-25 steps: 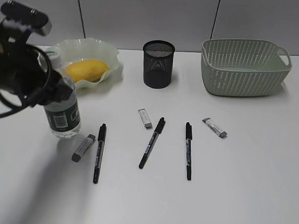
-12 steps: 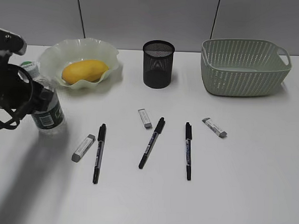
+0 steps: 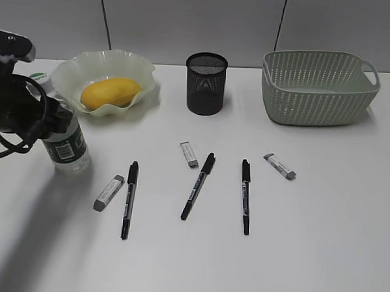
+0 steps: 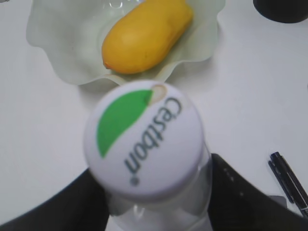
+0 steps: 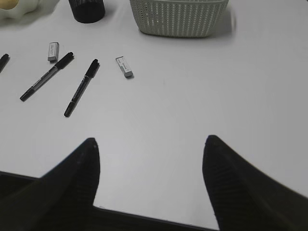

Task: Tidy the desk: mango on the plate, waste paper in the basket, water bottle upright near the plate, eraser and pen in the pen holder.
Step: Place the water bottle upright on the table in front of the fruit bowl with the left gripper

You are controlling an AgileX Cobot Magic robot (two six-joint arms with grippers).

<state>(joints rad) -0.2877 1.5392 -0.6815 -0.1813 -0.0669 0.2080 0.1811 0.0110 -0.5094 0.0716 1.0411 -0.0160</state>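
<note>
My left gripper [image 3: 49,114] [image 4: 159,204] is shut on the water bottle [image 3: 67,143], its black fingers pressing both sides below the white cap [image 4: 144,139]. The bottle leans slightly, left of the plate [image 3: 69,72], which holds the mango [image 3: 111,92] [image 4: 147,33]. The black mesh pen holder [image 3: 206,83] stands mid-back and the basket [image 3: 319,87] back right. Three pens [image 3: 128,199] [image 3: 198,185] [image 3: 245,196] and three erasers [image 3: 109,193] [image 3: 189,154] [image 3: 279,166] lie on the desk [image 3: 320,242]. My right gripper [image 5: 151,144] hangs open over bare desk. No waste paper is in view.
A grey wall runs behind the desk. The right wrist view shows the desk's near edge [image 5: 144,214] just under my right fingers, with the basket [image 5: 178,17] and pen holder [image 5: 86,9] far ahead.
My left arm has carried the bottle leftward, away from the eraser and pen, and now holds it lower beside the plate. The right gripper has not moved.
</note>
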